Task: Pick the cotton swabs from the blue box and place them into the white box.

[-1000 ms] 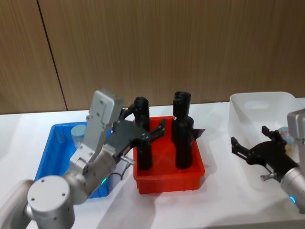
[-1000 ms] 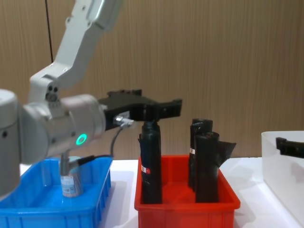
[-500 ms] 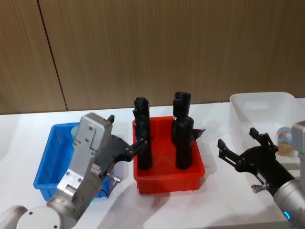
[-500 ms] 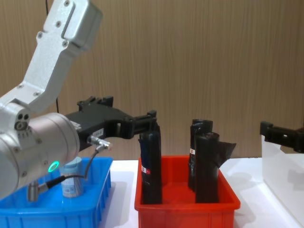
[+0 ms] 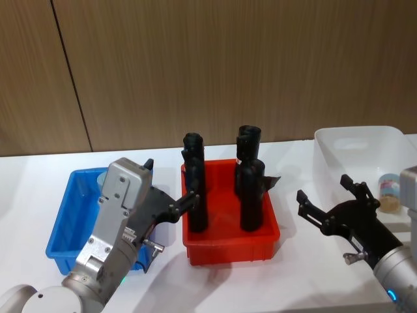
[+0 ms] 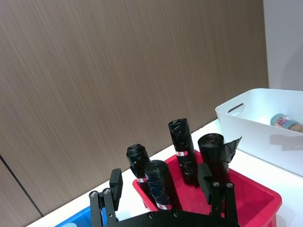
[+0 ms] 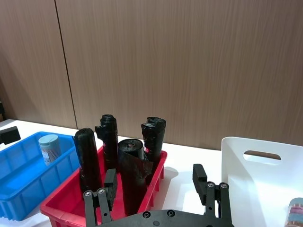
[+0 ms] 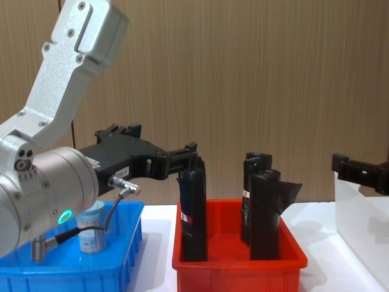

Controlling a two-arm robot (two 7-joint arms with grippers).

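At far left, blue box (image 5: 62, 225) holds one swab jar (image 8: 92, 229), upright. Left gripper (image 5: 170, 179) above box's right edge, jaws spread wide, empty. Red bin (image 5: 231, 251) with black rolls (image 5: 251, 195) mid-table. Right gripper (image 5: 323, 187) spread wide, empty, between bin and white box (image 5: 357, 132). Second jar (image 5: 389, 188) inside white box.

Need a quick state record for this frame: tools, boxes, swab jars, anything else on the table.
left tool: open, empty, over the right edge of the blue box, beside the red bin
right tool: open, empty, between red bin and white box
blue box: one cotton swabs jar, upright
white box: second jar inside
red bin: four black rolls, upright
left to move: one jar
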